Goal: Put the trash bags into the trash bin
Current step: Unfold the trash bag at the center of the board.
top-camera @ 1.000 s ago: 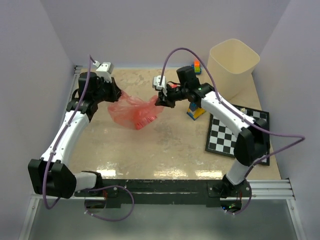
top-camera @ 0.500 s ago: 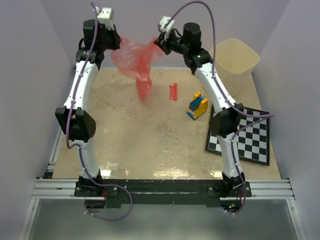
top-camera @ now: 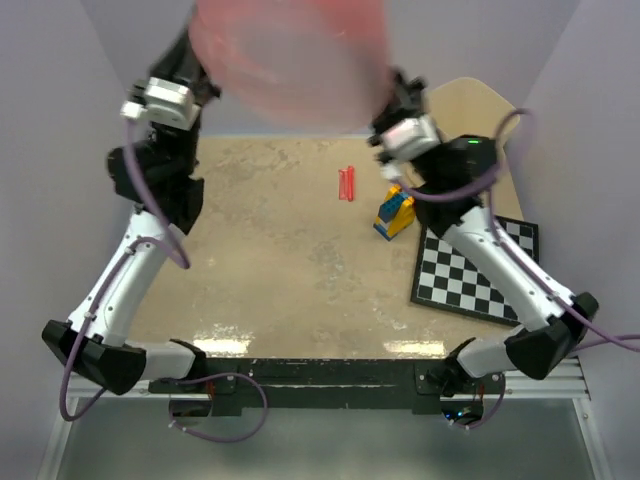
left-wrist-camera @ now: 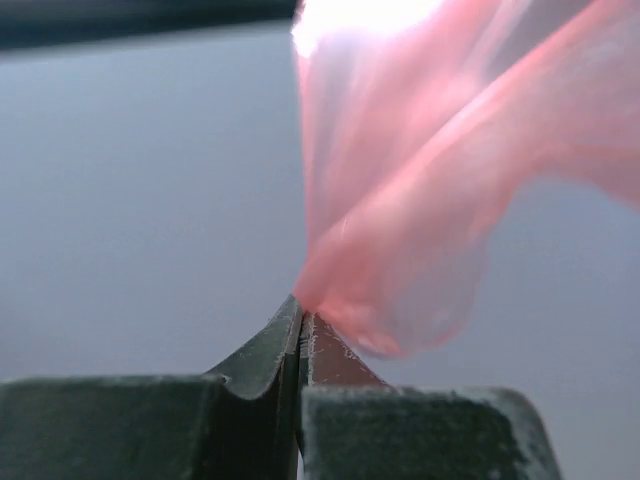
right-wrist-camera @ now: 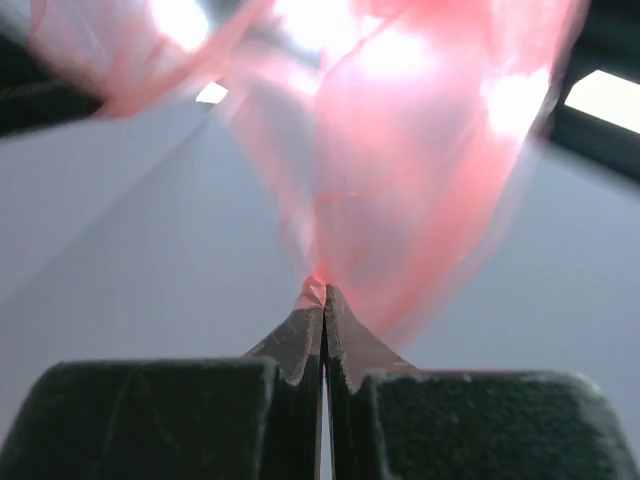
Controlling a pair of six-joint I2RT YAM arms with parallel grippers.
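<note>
Top external: red sack [top-camera: 290,60] stretched high between both arms, trash bin [top-camera: 478,98] back right on the surface [top-camera: 270,260]. Left wrist: left end effector [left-wrist-camera: 300,325] pinched tight on the sack's film. Right wrist: right end effector [right-wrist-camera: 322,300] clamped on it too

Blurred trash bag [top-camera: 290,60] cut by top edge, trash bin [top-camera: 470,103] partly hidden
</note>
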